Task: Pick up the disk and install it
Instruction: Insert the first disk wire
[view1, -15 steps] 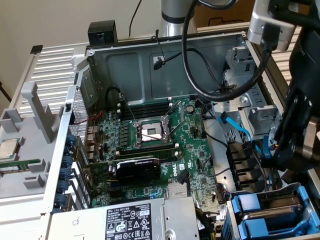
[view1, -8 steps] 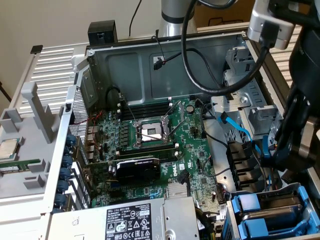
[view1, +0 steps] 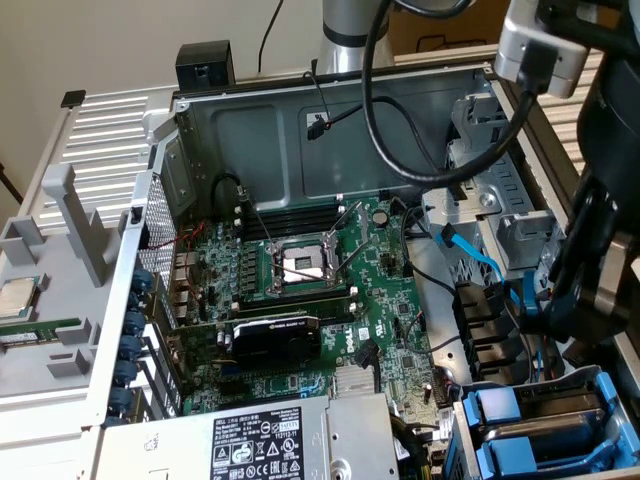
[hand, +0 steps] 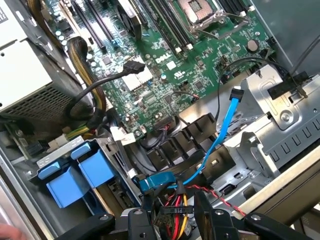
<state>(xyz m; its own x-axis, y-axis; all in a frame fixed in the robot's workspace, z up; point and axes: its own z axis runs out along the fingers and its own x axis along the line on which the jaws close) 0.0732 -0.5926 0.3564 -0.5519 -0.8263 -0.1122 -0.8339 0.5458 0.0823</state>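
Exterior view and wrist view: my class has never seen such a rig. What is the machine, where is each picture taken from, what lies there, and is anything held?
The machine is a single robot arm ending in a two-fingered tool. The exterior view comes from a camera off the arm, looking down into an open computer case; the wrist view comes from a camera on the arm's wrist, looking past the tool. Inside the case lie a green motherboard, a grey power-supply box, a light blue cable and blue drive carriers. Beside the case, a grey tray carries a small silver chip. The tool hangs over a bundle of red, yellow and black wires, its fingers apart, holding nothing.
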